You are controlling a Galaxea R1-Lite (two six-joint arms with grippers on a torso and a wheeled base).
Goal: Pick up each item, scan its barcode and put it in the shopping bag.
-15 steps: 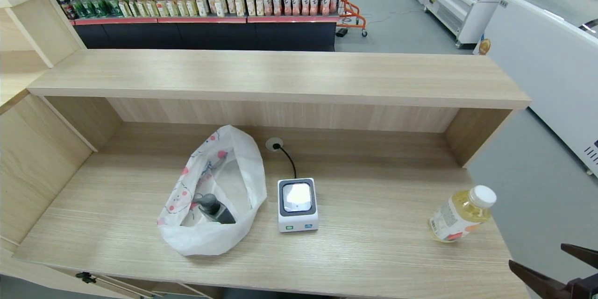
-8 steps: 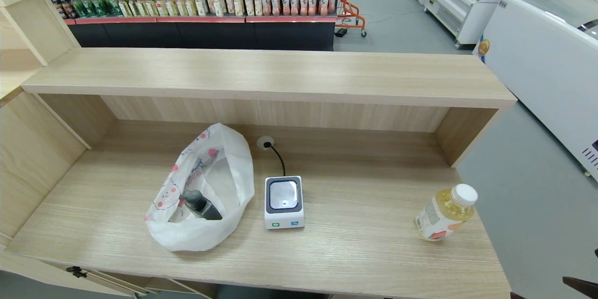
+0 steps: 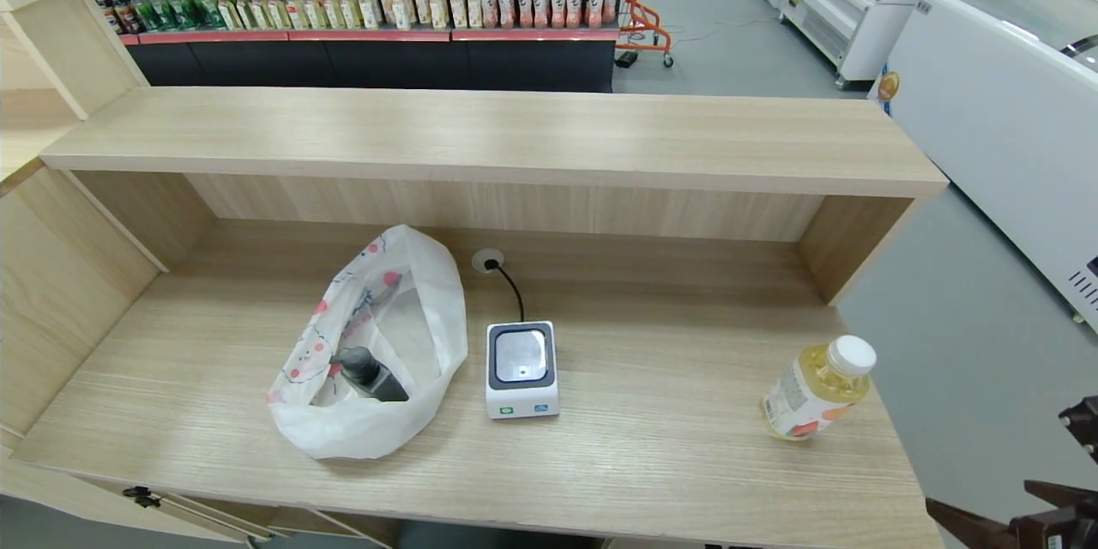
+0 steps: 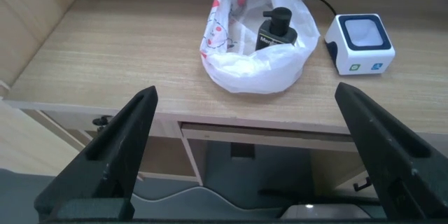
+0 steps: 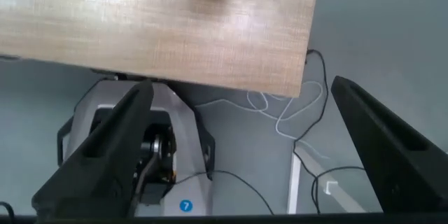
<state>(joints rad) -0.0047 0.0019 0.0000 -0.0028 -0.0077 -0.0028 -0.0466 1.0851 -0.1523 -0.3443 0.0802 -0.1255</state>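
Jaws of the right gripper [image 3: 1021, 513] stand wide apart and empty, back in sight off the surface's [image 3: 669, 455] near right corner after dipping away; the yellow bottle [image 3: 819, 390] rests unmoved nearby, awaiting pickup. Left gripper [image 4: 238, 154] jaws spread, empty, short of the shopping bag [image 4: 255, 66].

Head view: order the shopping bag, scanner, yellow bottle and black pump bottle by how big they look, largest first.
1. shopping bag
2. yellow bottle and scanner: too alike to rank.
3. black pump bottle, partly hidden inside the bag.
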